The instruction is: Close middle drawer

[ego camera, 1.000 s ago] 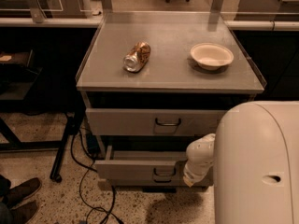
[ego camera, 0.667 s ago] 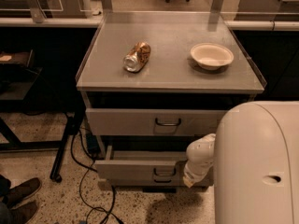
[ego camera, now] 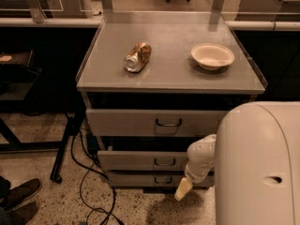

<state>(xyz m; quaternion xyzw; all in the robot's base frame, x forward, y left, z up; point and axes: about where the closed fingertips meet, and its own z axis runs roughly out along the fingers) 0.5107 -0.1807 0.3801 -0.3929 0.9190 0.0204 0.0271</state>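
The middle drawer [ego camera: 140, 161] is a low grey front with a small curved handle [ego camera: 165, 162]. It stands out slightly from the cabinet, with a dark gap above it. My gripper [ego camera: 183, 189] shows as a pale tip hanging from the white arm [ego camera: 202, 156]. It sits at the right end of the drawer fronts, just below the middle drawer's front and in front of the lowest drawer [ego camera: 140, 178]. It holds nothing that I can see.
The taller top drawer [ego camera: 140, 122] is above. A crushed can [ego camera: 138, 56] and a white bowl [ego camera: 212, 56] lie on the cabinet top [ego camera: 173, 74]. Cables [ego camera: 91, 182] trail on the floor at left. Shoes [ego camera: 18, 196] are at bottom left. My white body [ego camera: 262, 168] fills the lower right.
The middle drawer has slid back into the cabinet, uncovering the lowest drawer front. My arm and gripper have stayed about where they were.
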